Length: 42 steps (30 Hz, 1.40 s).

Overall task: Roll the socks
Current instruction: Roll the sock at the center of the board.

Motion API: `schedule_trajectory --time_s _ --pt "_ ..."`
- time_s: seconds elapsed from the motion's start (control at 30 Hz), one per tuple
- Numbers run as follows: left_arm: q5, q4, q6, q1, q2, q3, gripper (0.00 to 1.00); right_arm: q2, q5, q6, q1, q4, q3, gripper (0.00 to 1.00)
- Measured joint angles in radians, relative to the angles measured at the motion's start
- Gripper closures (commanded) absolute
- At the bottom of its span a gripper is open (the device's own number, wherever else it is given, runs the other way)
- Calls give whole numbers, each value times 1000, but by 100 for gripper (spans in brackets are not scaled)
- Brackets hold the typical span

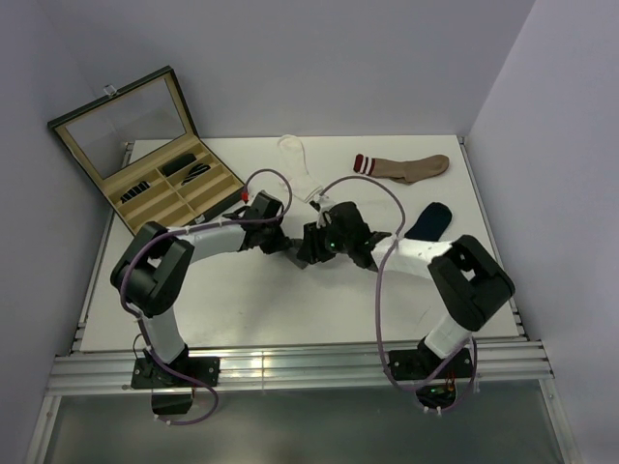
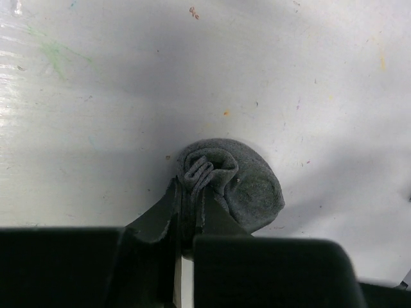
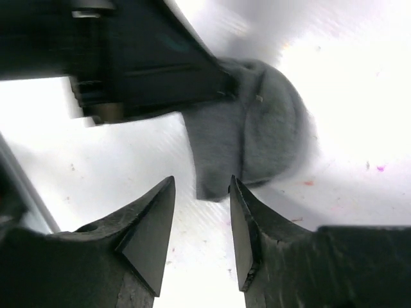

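A dark grey sock (image 2: 250,186) lies bunched into a compact roll on the white table. My left gripper (image 2: 191,192) is shut on the roll's folded edge, with ribbed fabric pinched between its fingers. In the right wrist view the same sock (image 3: 263,135) sits just beyond my right gripper (image 3: 202,186), which is open with nothing between its fingers. The left gripper's fingers (image 3: 160,64) reach in there from the upper left. In the top view both grippers meet at mid-table, the left gripper (image 1: 290,247) facing the right gripper (image 1: 309,249). A navy sock (image 1: 428,220) and a white sock (image 1: 295,159) lie flat farther back.
A brown sock with red and white cuff stripes (image 1: 401,167) lies at the back right. An open case with beige compartments (image 1: 179,188) stands at the back left, its glass lid raised. Walls border the table on three sides.
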Motion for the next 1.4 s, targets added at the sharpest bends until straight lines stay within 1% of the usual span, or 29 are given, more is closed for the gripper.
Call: schedule_trajectory --time_s 0.13,0.2,0.27,0.4,0.57,0.77,0.8,0.87,0.9,0.97,1.0,1.03,1.1,1.2,1.23,1.3,1.33,1.4 --pt "3 -23 19 0 8 18 100 -81 227 -96 127 17 -29 47" --pt "4 -33 24 0 10 25 100 -97 322 -140 180 28 -40 46" --pt "4 -41 28 0 10 28 100 -98 400 -182 224 39 -47 45" --pt "4 -64 41 0 11 38 100 -89 520 -248 272 46 -48 44" --pt "5 -77 47 0 11 43 100 -23 596 -296 308 61 -41 44" --pt "10 -80 51 0 14 47 100 37 612 -328 326 63 -21 47" --pt "10 -80 51 0 14 47 100 45 614 -335 327 64 -13 49" --pt "11 -80 51 0 14 47 100 61 620 -346 328 70 -3 56" --pt "11 -80 51 0 14 47 100 66 623 -349 329 71 0 66" --pt "11 -79 51 0 14 47 98 74 627 -355 330 71 5 79" --pt "11 -79 51 0 14 47 96 77 628 -357 331 71 7 90" --pt "11 -79 51 0 14 47 91 79 629 -358 332 70 8 94" --pt "11 -75 51 0 14 45 86 79 624 -353 332 69 8 100" --pt "8 -52 49 2 5 24 70 79 574 -329 311 66 10 100" --pt "6 -42 49 2 -1 13 59 79 544 -315 296 65 11 100" --pt "0 -20 43 3 -16 -14 49 77 469 -282 257 63 13 100" --pt "-5 -6 40 3 -33 -32 38 77 420 -263 233 62 15 100" --pt "-16 8 34 3 -71 -67 30 77 319 -222 177 61 16 100"
